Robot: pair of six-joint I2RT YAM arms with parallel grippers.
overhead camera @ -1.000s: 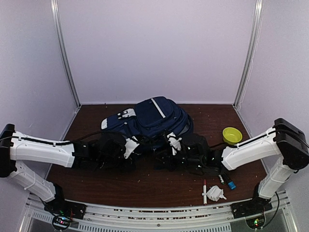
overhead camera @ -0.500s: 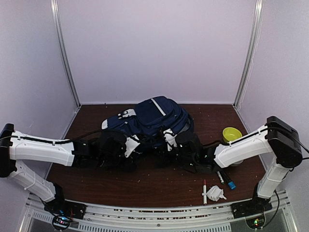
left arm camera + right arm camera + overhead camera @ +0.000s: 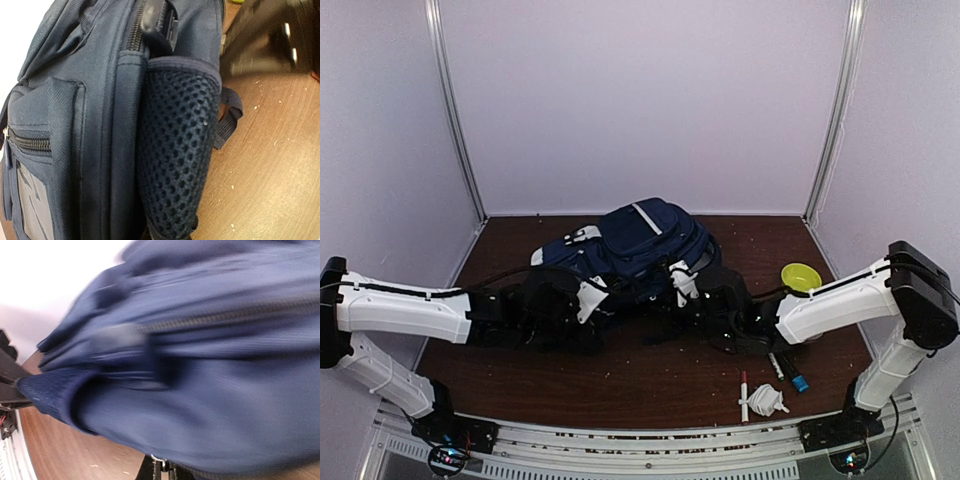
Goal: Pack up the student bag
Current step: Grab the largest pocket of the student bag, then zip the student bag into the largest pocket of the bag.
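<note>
While the left tool (image 3: 592, 297) & right tool (image 3: 682, 283) crowd its near edge, you've got the student bag (image 3: 635, 240) lying on the surface (image 3: 650, 370), centre-back: navy fabric, thin white stripe (image 3: 645, 222), white patches (image 3: 582, 236), mesh side pocket (image 3: 177, 150). Both tools: can't tell whether spread or pinching.

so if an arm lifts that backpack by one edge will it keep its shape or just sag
Probably sags: the student bag is soft fabric, lying creased on the table. Its mesh side pocket looks stretchy, so a grip there would likely pull out before the bag moves. The loose strap may drag or snag.
</note>
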